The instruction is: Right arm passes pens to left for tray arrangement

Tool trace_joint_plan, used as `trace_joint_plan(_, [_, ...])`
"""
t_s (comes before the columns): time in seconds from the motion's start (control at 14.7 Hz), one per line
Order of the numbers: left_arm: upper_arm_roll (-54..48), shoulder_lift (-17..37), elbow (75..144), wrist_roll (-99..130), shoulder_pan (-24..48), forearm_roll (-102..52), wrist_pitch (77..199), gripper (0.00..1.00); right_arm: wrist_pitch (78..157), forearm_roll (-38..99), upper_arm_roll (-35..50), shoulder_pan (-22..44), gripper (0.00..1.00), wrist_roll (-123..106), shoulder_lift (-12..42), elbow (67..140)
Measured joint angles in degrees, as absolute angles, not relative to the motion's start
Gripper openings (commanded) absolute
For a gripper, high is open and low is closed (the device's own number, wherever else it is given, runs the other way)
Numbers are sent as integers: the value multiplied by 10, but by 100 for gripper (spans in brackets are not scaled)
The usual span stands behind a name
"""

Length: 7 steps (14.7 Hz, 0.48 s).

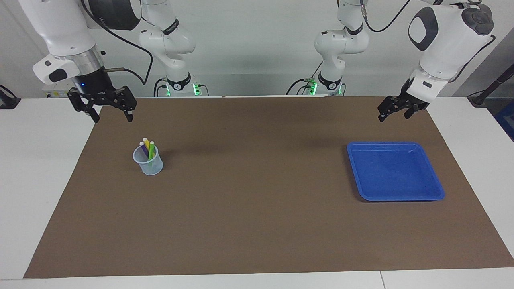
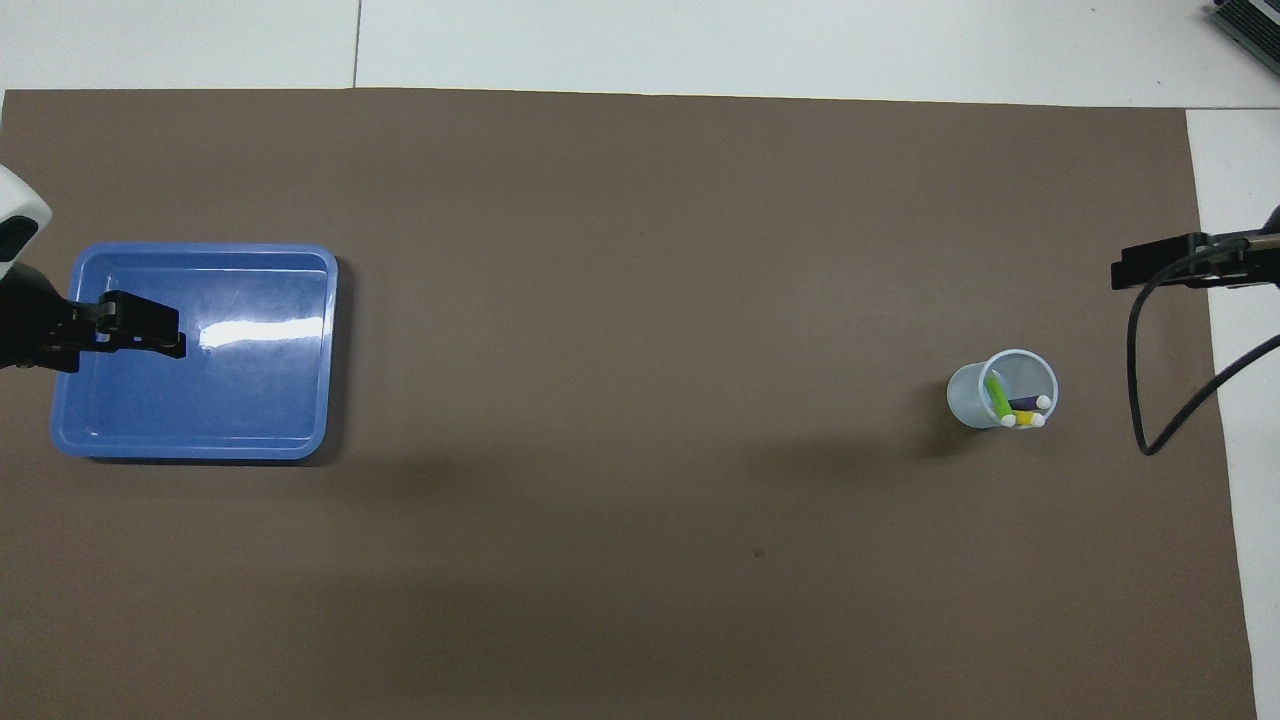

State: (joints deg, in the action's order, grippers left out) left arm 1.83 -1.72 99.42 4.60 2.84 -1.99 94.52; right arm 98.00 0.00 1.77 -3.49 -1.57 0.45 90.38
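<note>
Pens (image 1: 147, 149) stand in a cup (image 1: 148, 164) — apart from the raised, spread right end effector (image 1: 112, 116).

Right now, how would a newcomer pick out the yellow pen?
On the brown mat, toward the right arm's end, stands a translucent cup. Three pens lean inside it; the yellow pen stands beside the purple pen and green pen.
</note>
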Motion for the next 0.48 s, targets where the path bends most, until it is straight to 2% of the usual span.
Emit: trace_joint_plan(0.48, [18, -17, 994, 46, 28, -20, 945, 100, 980, -2, 18, -35, 100, -8, 5, 904])
